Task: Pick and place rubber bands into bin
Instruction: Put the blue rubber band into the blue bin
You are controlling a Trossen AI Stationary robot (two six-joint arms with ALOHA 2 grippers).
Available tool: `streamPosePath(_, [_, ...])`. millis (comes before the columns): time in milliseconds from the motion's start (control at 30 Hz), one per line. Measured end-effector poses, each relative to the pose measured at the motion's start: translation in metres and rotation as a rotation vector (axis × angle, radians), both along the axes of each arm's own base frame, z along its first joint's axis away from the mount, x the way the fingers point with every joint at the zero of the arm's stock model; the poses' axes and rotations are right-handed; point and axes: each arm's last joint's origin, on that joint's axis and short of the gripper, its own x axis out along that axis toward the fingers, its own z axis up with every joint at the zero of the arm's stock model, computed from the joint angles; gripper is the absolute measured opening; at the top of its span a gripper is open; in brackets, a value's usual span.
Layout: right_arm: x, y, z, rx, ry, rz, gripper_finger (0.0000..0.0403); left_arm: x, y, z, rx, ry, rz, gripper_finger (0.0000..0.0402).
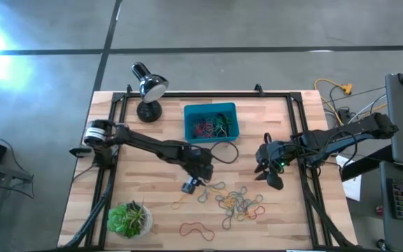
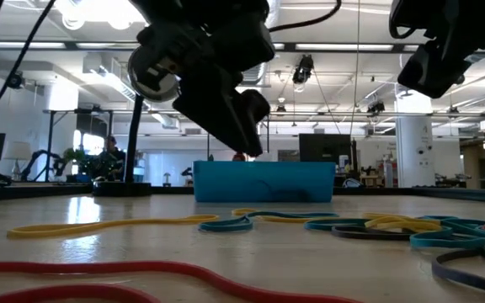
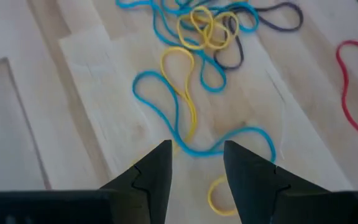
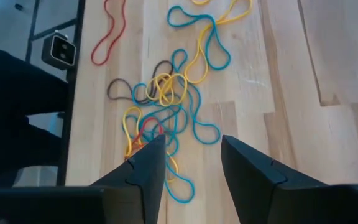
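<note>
- The rubber bands (image 1: 238, 203) lie tangled flat on the table (image 1: 292, 224); a blue and a yellow loop lie ahead of the left gripper (image 3: 196, 163), the blue bent mostly across its line of sight, the yellow running roughly along it.
- A blue strand crosses just beyond the open fingertips, so those jaws look lined up to straddle it; they hold nothing.
- A lone red band (image 1: 196, 229) lies apart from the pile.
- The bin (image 1: 210, 120) already holds some bands and sits well behind the left gripper.
- The right gripper (image 4: 191, 158) hovers beside the pile, jaws parted and empty, the tangle just ahead of them; probably it is waiting.
</note>
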Motion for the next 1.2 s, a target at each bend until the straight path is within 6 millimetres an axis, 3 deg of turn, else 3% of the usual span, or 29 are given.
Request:
streamPosePath(667, [-0.007, -0.001, -0.003, -0.056, 0.009, 0.062, 0.0129, 0.019, -0.024, -0.031, 0.041, 0.013, 0.087, 0.0129])
streamPosePath(1200, [-0.010, -0.002, -0.006, -0.073, 0.045, 0.077, 0.0123, 0.024, -0.028, -0.053, 0.037, 0.059, 0.182, 0.0128])
